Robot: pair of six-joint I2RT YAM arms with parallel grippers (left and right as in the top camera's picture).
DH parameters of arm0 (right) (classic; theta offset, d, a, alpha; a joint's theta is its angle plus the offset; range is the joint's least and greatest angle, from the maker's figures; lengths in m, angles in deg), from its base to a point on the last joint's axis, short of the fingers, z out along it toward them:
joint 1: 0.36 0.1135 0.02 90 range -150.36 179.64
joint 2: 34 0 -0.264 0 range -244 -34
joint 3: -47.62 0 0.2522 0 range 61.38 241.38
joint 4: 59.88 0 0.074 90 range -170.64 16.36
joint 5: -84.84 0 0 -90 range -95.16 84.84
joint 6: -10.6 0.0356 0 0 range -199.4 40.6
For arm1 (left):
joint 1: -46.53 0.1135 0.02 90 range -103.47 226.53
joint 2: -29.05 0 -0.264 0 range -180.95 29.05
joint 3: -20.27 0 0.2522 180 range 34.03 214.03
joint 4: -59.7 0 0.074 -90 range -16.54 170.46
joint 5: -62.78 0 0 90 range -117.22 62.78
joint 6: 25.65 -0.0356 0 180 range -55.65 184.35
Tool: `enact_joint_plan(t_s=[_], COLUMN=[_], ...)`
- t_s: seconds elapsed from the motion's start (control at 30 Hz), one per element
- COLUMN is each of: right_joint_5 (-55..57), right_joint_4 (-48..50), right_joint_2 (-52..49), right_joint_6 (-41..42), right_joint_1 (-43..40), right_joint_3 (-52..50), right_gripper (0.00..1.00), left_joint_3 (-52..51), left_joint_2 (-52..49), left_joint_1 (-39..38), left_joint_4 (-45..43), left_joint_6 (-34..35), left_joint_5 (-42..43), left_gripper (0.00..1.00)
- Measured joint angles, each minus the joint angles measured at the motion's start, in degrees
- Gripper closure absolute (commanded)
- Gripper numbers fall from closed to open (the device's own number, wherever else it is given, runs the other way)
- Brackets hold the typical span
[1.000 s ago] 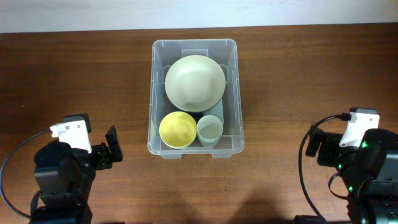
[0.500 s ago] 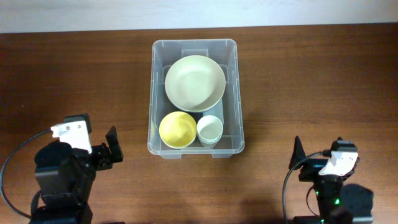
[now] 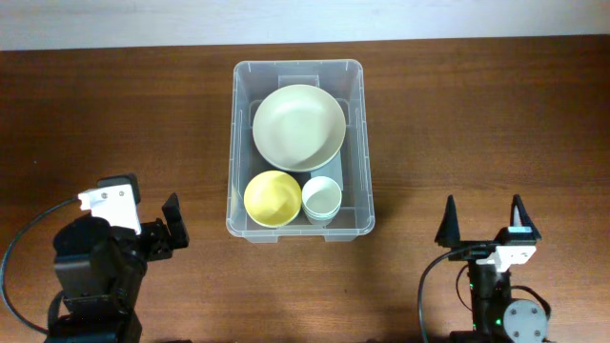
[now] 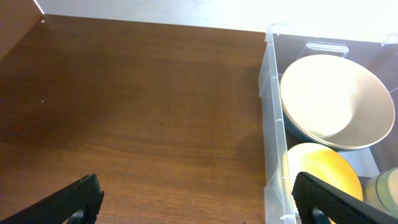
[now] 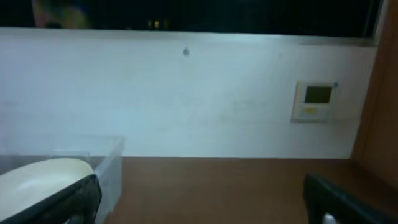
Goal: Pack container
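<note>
The clear plastic container (image 3: 232, 143) stands at the table's middle. It holds a large pale green bowl (image 3: 298, 127), a yellow bowl (image 3: 273, 198) and a white cup (image 3: 321, 198). My left gripper (image 3: 164, 232) is open and empty, front left of the container. In the left wrist view the left gripper (image 4: 199, 208) faces bare wood, with the container wall (image 4: 271, 124), the pale bowl (image 4: 336, 99) and the yellow bowl (image 4: 323, 177) on the right. My right gripper (image 3: 483, 227) is open and empty, front right of the container. In the right wrist view the right gripper (image 5: 202, 208) shows the container's corner (image 5: 109, 168) at the left.
The brown wooden table (image 3: 114, 114) spreads to both sides of the container. The right wrist view shows a white wall with a small control panel (image 5: 317, 101) beyond the table's far edge.
My right arm has moved slightly to the left and turned; its two open fingers now point toward the far side. The left arm and the container's contents have not moved.
</note>
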Motion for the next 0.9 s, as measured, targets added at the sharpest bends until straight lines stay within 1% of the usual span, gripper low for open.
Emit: enact_joint_plan(t_s=[0.07, 0.13, 0.27, 0.4, 0.53, 0.9], right_joint_5=[-0.46, -0.96, -2.27, -2.93, -3.28, -3.30], right_joint_4=[3.67, 3.30, -0.28, -7.08, -10.47, -10.47], right_joint_2=[-0.02, -0.02, 0.00, -0.02, -0.02, -0.02], right_joint_6=[-0.22, -0.33, -1.62, -1.84, -1.81, -1.99], right_joint_1=[0.00, 0.04, 0.33, 1.14, 1.53, 1.53], right_joint_3=[-2.75, -4.13, -4.63, -4.63, -4.63, -4.63], right_gripper=[0.01, 0.01, 0.01, 0.01, 0.01, 0.01], left_joint_3=[0.00, 0.00, 0.00, 0.00, 0.00, 0.00], left_joint_2=[0.00, 0.00, 0.00, 0.00, 0.00, 0.00], left_joint_1=[0.00, 0.00, 0.00, 0.00, 0.00, 0.00], left_joint_4=[0.02, 0.04, 0.02, 0.02, 0.02, 0.02], left_joint_6=[0.00, 0.00, 0.00, 0.00, 0.00, 0.00], left_joint_5=[0.00, 0.00, 0.00, 0.00, 0.00, 0.00], left_gripper=[0.00, 0.00, 0.00, 0.00, 0.00, 0.00])
